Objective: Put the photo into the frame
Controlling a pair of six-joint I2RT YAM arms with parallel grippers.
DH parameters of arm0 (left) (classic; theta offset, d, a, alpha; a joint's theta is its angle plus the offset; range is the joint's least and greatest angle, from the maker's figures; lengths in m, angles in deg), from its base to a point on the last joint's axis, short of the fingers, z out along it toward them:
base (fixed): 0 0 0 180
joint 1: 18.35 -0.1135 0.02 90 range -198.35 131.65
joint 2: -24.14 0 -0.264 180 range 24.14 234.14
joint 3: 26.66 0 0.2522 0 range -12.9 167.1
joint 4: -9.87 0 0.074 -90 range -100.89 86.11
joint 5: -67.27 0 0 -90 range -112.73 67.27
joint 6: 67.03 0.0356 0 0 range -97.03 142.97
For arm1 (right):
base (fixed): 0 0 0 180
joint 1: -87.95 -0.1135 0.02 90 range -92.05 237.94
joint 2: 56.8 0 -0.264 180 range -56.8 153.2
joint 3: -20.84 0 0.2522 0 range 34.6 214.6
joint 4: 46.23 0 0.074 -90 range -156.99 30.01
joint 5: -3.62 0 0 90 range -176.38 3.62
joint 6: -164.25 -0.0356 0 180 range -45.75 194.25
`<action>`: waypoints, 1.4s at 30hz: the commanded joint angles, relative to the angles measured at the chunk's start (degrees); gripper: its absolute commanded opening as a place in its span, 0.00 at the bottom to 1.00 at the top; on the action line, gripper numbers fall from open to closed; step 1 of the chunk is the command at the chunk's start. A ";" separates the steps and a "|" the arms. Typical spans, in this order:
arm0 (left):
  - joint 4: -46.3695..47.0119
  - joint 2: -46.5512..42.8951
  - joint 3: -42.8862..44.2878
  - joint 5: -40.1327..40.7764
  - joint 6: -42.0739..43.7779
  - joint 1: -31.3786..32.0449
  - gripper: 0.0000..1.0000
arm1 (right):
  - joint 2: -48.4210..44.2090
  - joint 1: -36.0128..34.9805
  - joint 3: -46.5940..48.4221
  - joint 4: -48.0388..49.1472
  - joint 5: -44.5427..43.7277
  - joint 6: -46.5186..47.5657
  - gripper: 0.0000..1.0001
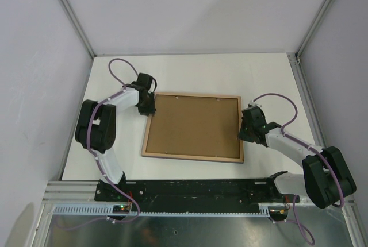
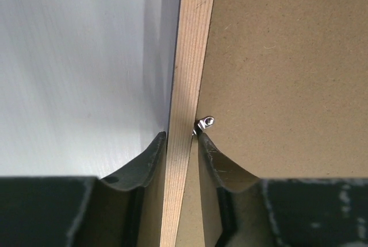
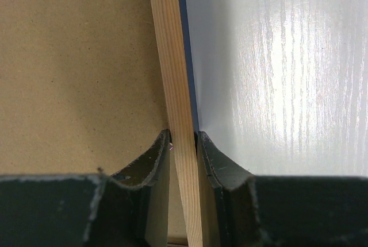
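Observation:
The frame (image 1: 192, 156) lies back side up on the white table, its light wood rail around the brown backing board (image 1: 194, 125). The photo is hidden. My left gripper (image 1: 148, 109) straddles the frame's left rail near the far corner. In the left wrist view its jaws (image 2: 183, 138) close on the wood rail (image 2: 192, 57), beside a small metal clip (image 2: 206, 123). My right gripper (image 1: 244, 127) holds the right rail. In the right wrist view its jaws (image 3: 183, 136) close on the rail (image 3: 169, 57), whose navy edge (image 3: 187, 57) shows.
The white table (image 1: 190, 74) extends beyond the frame to the back wall. Metal posts stand at the far corners, and grey walls close in the left and right sides. A black rail with the arm bases (image 1: 190, 189) runs along the near edge.

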 commanded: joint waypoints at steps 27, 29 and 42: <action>1.21 -3.21 3.97 3.29 -0.88 -0.31 0.59 | -1.40 0.09 0.79 0.12 -0.49 1.45 0.00; 1.26 -4.18 4.35 2.94 -0.90 -0.21 0.68 | -1.15 0.09 0.80 0.35 -0.40 1.45 0.00; 1.21 -15.72 1.69 3.87 -0.71 8.70 0.83 | 0.90 0.60 3.81 1.36 -1.12 1.73 0.43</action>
